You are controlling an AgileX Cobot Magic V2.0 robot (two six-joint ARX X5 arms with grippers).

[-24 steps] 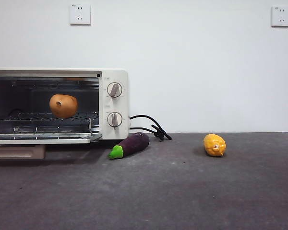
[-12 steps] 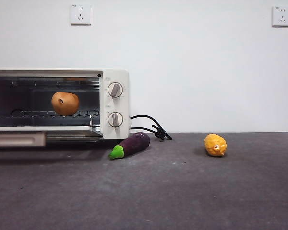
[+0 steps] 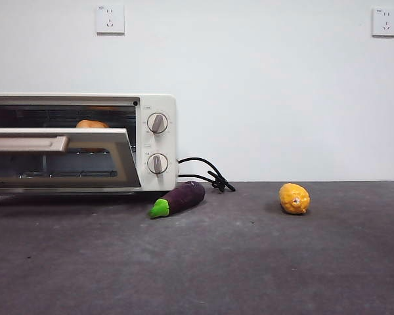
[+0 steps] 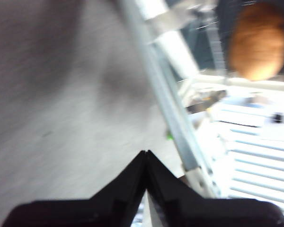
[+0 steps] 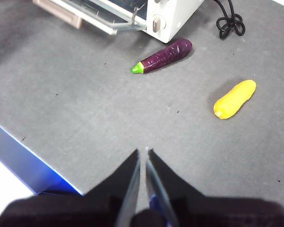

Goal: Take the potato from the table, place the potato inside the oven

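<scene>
I see the dark grey mottled table (image 3: 262, 262) carrying the cream-white oven (image 3: 154, 105) at its far left, with its black cord (image 3: 207, 174) coiled beside it. Just in front of the oven's knob side lies a purple eggplant (image 3: 178, 198), and a long yellow squash-like vegetable (image 3: 293, 198) sits well apart to the right.

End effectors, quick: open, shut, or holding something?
Left end effector: shut, holding nothing, beside the oven.
Right end effector: shut, empty, above the table.

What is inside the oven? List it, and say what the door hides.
Inside the oven, the potato; only its top shows above the half-raised door, which covers the rest.
</scene>
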